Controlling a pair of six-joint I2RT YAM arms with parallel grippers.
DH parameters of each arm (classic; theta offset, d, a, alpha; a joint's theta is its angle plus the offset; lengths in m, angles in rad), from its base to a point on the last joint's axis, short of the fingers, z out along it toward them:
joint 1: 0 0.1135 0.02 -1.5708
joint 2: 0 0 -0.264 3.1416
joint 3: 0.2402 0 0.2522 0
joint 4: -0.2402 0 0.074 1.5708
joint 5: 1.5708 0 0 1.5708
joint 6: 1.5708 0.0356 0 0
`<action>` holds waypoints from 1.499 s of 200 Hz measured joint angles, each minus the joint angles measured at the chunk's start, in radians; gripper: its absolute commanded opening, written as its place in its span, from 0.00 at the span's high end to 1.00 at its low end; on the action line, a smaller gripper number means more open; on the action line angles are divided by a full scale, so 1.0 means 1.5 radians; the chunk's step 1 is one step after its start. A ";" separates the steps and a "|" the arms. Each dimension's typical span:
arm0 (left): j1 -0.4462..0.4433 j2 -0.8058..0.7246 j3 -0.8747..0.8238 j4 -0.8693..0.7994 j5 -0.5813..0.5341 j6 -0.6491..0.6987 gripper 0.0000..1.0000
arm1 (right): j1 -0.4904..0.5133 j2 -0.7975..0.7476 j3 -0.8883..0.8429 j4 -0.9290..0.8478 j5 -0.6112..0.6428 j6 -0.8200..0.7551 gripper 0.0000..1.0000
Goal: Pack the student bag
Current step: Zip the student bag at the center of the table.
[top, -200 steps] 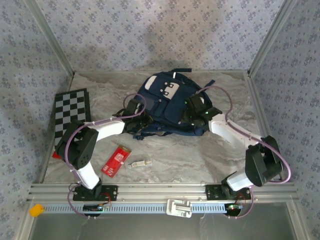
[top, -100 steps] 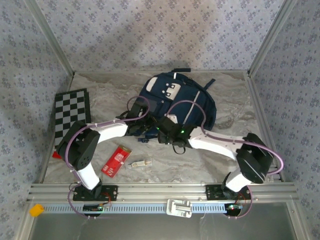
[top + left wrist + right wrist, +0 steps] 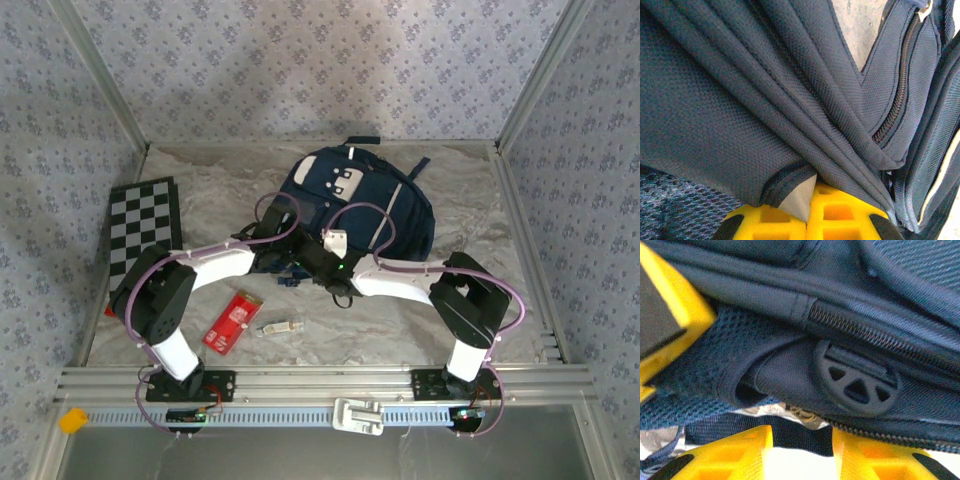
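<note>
Lying top-away, student bag; both arms reach its near end; left end effector pinches fabric, right end effector parted.

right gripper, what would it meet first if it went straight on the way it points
The student bag: the right gripper points at its fabric beside a round plastic tab, seemingly close; depth is unclear.

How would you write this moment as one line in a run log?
left gripper: shut on student bag fabric | right gripper: open at bag's zipper | red packet: on table, not packed
</note>
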 measured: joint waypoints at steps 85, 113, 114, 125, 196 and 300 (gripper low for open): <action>-0.003 -0.007 -0.004 0.002 0.000 -0.002 1.00 | 0.000 0.004 0.018 -0.038 0.052 0.023 0.68; -0.003 -0.007 -0.004 0.002 0.000 -0.002 1.00 | -0.002 0.008 0.018 -0.018 0.040 -0.002 0.66; -0.003 -0.008 -0.004 0.002 0.000 -0.002 1.00 | -0.002 0.008 0.018 -0.016 0.039 -0.002 0.66; -0.003 -0.008 -0.004 0.002 0.000 -0.002 1.00 | -0.002 0.012 0.018 -0.006 0.037 -0.013 0.62; -0.008 -0.027 -0.004 0.003 0.008 -0.012 1.00 | 0.006 0.013 -0.042 0.086 0.078 -0.040 0.65; -0.015 -0.038 -0.004 0.003 0.008 -0.014 1.00 | 0.003 -0.022 -0.064 0.105 0.121 -0.067 0.89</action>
